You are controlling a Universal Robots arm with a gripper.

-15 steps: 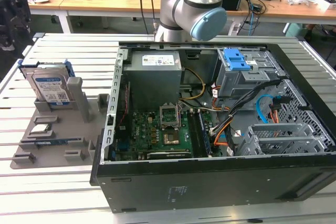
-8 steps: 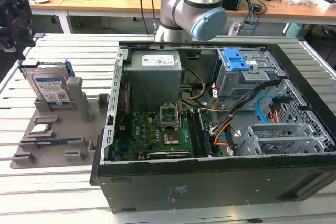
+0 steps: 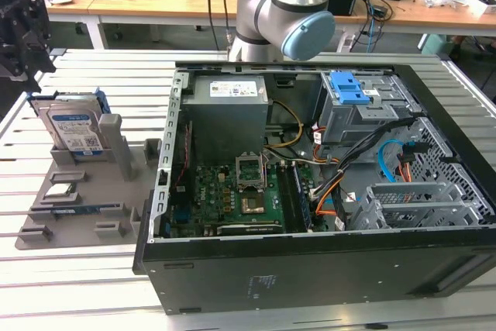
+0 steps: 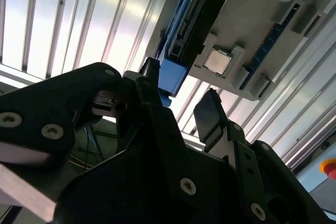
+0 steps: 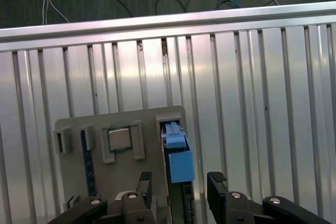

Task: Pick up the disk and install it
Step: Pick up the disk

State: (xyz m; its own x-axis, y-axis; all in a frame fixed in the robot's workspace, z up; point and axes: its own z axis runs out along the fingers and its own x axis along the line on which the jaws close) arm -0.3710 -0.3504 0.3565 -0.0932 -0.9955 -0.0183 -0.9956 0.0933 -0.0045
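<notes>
Disk [image 3: 76, 125] standing on edge in the grey holder [image 3: 77, 230] on the counter [image 3: 93, 67], at the exterior view's left of the open computer case [image 3: 310, 277]. Claw [image 5: 180, 184] wide open and empty, poised above the disk; fingers [image 5: 216, 181] flank its blue-framed edge without contact. Best practice, as judged: centre the frame between the fingers, keep them parallel to the flat faces, and descend straight.

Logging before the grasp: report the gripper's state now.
Gripper: open, holding nothing, poised above the disk, which stands in the grey holder.
</notes>
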